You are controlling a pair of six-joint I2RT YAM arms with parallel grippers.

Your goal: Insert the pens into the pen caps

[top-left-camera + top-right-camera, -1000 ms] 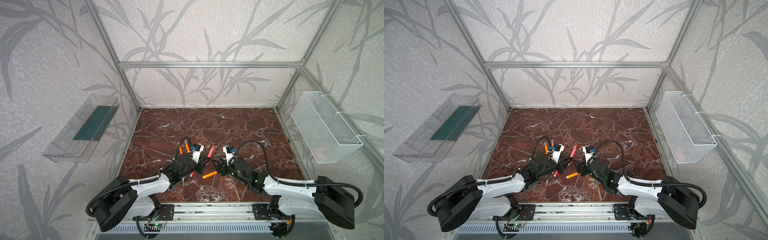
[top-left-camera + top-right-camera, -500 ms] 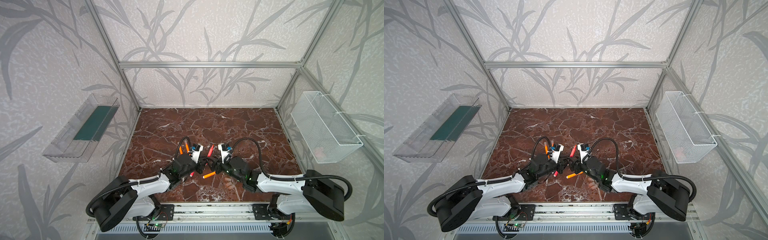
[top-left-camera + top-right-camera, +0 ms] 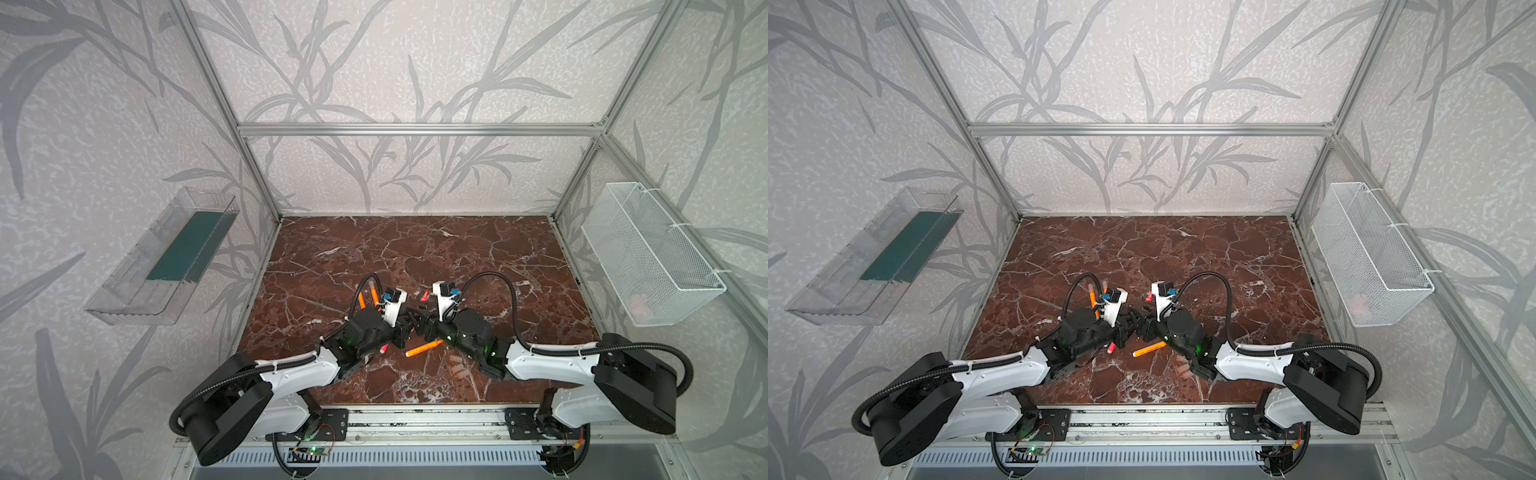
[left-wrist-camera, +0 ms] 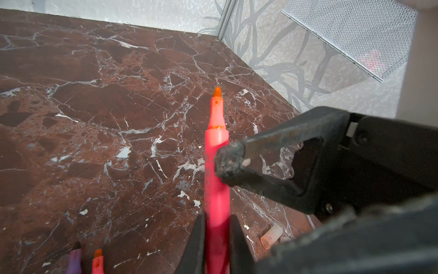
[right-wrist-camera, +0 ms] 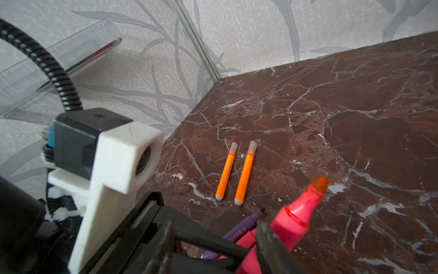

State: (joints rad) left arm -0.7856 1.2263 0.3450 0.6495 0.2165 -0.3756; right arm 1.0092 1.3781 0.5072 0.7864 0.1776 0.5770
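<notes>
My left gripper (image 4: 216, 221) is shut on a red-pink pen (image 4: 216, 166) that points up and away, its orange tip bare (image 3: 424, 296). My right gripper (image 5: 215, 227) has come up against it at the middle of both top views (image 3: 420, 323). Its jaws stand apart and one finger (image 5: 267, 237) lies beside the pen's front part (image 5: 298, 213). Two orange pens (image 5: 226, 173) (image 5: 246, 173) lie side by side with pen caps on. One uncapped orange pen (image 3: 424, 348) lies near the front. A purple pen (image 5: 244, 225) and another red-pink one (image 4: 97, 262) lie under the grippers. Loose pen caps (image 3: 457, 368) (image 4: 272, 237) lie under the right arm.
A white wire basket (image 3: 648, 257) hangs on the right wall with something pinkish inside. On the left wall is a clear plastic tray (image 3: 166, 257). The brown marble floor (image 3: 415, 249) stretches back behind the grippers. Both arms' cables loop above the wrists.
The right arm has swung left, bringing its gripper up to the pen held by the left gripper. The left arm and the pens on the floor have stayed put.
</notes>
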